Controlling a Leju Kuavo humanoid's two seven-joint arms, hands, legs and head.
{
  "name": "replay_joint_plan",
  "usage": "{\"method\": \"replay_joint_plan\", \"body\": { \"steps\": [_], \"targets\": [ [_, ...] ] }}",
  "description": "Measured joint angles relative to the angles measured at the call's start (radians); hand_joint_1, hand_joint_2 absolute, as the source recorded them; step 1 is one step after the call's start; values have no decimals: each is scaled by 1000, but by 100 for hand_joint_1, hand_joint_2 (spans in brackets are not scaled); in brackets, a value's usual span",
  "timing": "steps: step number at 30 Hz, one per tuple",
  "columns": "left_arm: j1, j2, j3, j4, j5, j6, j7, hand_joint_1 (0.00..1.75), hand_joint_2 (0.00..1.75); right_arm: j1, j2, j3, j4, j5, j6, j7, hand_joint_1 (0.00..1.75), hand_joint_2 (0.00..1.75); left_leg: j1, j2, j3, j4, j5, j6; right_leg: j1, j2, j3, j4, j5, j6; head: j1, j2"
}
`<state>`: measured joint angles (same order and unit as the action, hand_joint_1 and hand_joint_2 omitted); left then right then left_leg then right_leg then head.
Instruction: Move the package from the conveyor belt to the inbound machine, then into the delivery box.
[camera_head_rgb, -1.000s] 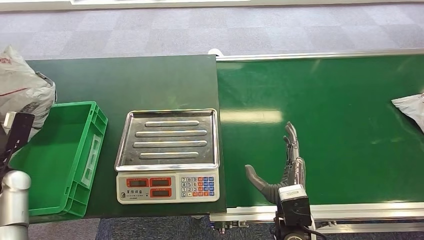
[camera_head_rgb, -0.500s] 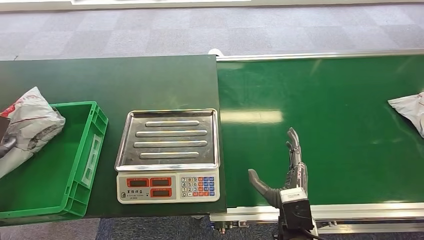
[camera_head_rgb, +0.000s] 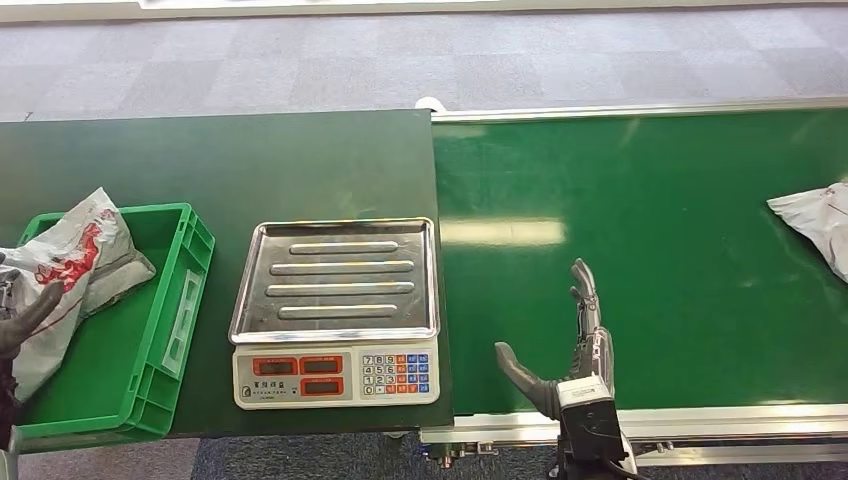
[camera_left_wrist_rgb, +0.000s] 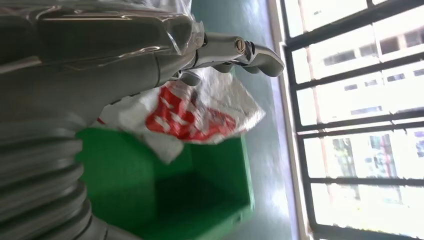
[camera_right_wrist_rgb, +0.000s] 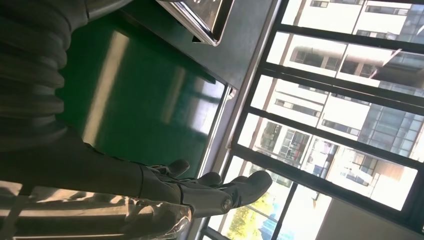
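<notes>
Over the green plastic crate (camera_head_rgb: 150, 330), the left hand (camera_head_rgb: 20, 325) has released a white, red-printed plastic package (camera_head_rgb: 70, 265); its wrist view shows fingers (camera_left_wrist_rgb: 240, 50) open. Right hand (camera_head_rgb: 570, 345) spread above the green conveyor belt (camera_head_rgb: 680, 250).

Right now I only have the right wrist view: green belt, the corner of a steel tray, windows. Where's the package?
Observer: The white plastic package with red print is in the green plastic crate.
Operator: Released?
Observer: Yes. In the left wrist view the fingers are open above it, and it lies in the crate.
Operator: Anything else coming?
Observer: A second white package lies on the green conveyor belt, at the head view's right edge, well apart from the right hand.
</notes>
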<state>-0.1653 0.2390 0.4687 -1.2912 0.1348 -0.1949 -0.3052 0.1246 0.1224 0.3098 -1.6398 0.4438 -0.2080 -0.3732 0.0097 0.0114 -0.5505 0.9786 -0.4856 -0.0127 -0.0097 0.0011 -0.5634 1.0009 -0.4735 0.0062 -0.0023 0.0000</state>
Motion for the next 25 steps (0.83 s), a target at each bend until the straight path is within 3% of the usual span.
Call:
{"method": "replay_joint_plan", "body": {
  "steps": [7, 12, 17, 25],
  "targets": [
    [261, -187, -259, -324, -61, 170, -174, 0, 175, 3, 0, -21, -1, 28, 9, 11, 0, 175, -1, -1, 0, 0, -2, 1, -1, 0, 1, -1, 0, 0, 0, 0],
    [338, -293, -445, -402, -110, 254, -235, 0, 175, 25, -13, -47, -1, 13, -5, -6, 0, 175, 0, -4, 0, 0, -2, 1, -1, -1, 1, -1, 0, 0, 0, 0],
    [352, -349, -577, -404, -192, 320, -236, 0, 175, 57, -21, -68, 6, -25, -50, -24, 0, 175, 0, -4, 0, 0, -2, 1, 0, -1, 2, -1, 0, 0, 0, 0],
    [354, -365, -680, -389, -208, 360, -249, 0, 175, 109, -27, -98, 7, -59, -83, -50, 0, 175, 1, -4, 0, 0, -2, 1, 0, -1, 1, -1, 0, 0, -1, 0]
  ]
}}
